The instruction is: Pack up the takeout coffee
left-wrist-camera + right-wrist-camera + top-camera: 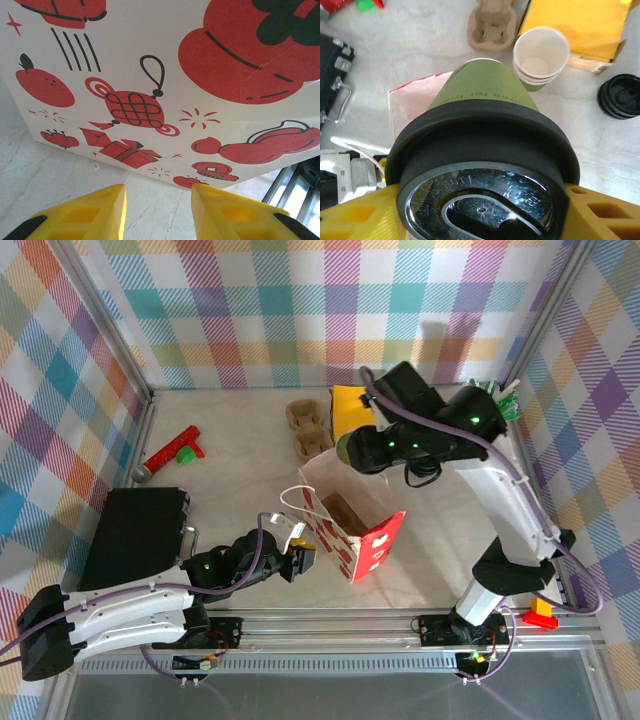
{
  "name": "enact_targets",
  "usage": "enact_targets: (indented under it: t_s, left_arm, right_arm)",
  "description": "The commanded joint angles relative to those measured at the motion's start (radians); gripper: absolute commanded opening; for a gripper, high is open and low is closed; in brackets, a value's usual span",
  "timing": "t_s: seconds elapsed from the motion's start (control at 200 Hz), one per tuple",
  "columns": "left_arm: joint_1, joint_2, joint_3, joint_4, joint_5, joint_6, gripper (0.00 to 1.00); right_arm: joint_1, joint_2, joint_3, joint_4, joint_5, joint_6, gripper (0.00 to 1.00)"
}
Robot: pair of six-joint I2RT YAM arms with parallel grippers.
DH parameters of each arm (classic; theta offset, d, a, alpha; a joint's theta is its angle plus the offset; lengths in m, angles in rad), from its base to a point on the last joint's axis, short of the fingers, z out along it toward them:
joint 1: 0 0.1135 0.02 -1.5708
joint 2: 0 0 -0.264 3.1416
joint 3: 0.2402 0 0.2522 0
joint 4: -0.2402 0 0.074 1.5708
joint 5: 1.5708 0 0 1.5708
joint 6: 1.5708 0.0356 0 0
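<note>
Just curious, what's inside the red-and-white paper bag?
The paper bag stands open; something brown shows inside, though whether an item or the lining, I cannot tell. Its walls cover the rest.

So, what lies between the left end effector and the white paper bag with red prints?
Bare pale marble tabletop, shown in the left wrist view.

The bag [380,540] gapes open beneath the lidded cup [482,92] in my right pincer [480,217]. Carrier [310,430] and cup stack [541,57] crowd its twelve o'clock, my left pincer [300,560] eight; three is free.
</note>
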Motion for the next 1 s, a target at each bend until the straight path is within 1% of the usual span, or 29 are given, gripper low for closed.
enact_targets:
  t_s: [0.0, 0.05, 0.275, 0.365, 0.49, 0.54, 0.63, 0.735, 0.83, 0.995]
  left_arm:
    - [0.013, 0.009, 0.018, 0.011, 0.009, -0.007, 0.39]
    - [0.014, 0.01, 0.017, 0.014, 0.01, -0.008, 0.39]
    - [0.014, 0.012, 0.015, 0.011, 0.009, -0.009, 0.39]
    - [0.014, 0.013, 0.016, 0.011, 0.008, -0.008, 0.39]
    - [0.014, 0.022, 0.02, 0.018, 0.011, -0.007, 0.39]
    - [0.014, 0.031, 0.022, 0.02, 0.012, -0.006, 0.39]
    - [0.014, 0.048, 0.027, 0.023, 0.018, -0.005, 0.39]
    - [0.014, 0.063, 0.034, 0.027, 0.023, -0.003, 0.38]
    - [0.014, 0.076, 0.04, 0.027, 0.026, -0.002, 0.38]
    - [0.014, 0.078, 0.044, 0.027, 0.031, 0.0, 0.38]
  right_arm:
    - [-0.054, -0.051, 0.031, -0.162, -0.007, -0.023, 0.47]
    - [-0.097, -0.068, 0.024, -0.175, 0.01, -0.024, 0.48]
    - [-0.303, -0.182, -0.136, -0.169, 0.009, -0.05, 0.47]
    - [-0.377, -0.215, -0.259, -0.154, -0.016, -0.061, 0.47]
    - [-0.447, -0.277, -0.502, -0.074, -0.083, -0.061, 0.47]
    - [-0.465, -0.291, -0.608, -0.041, -0.122, -0.062, 0.47]
    - [-0.478, -0.295, -0.777, 0.016, -0.152, -0.06, 0.47]
    - [-0.499, -0.278, -0.929, 0.084, -0.185, -0.066, 0.47]
    - [-0.526, -0.263, -1.018, 0.149, -0.217, -0.08, 0.47]
    - [-0.572, -0.242, -1.102, 0.243, -0.244, -0.103, 0.47]
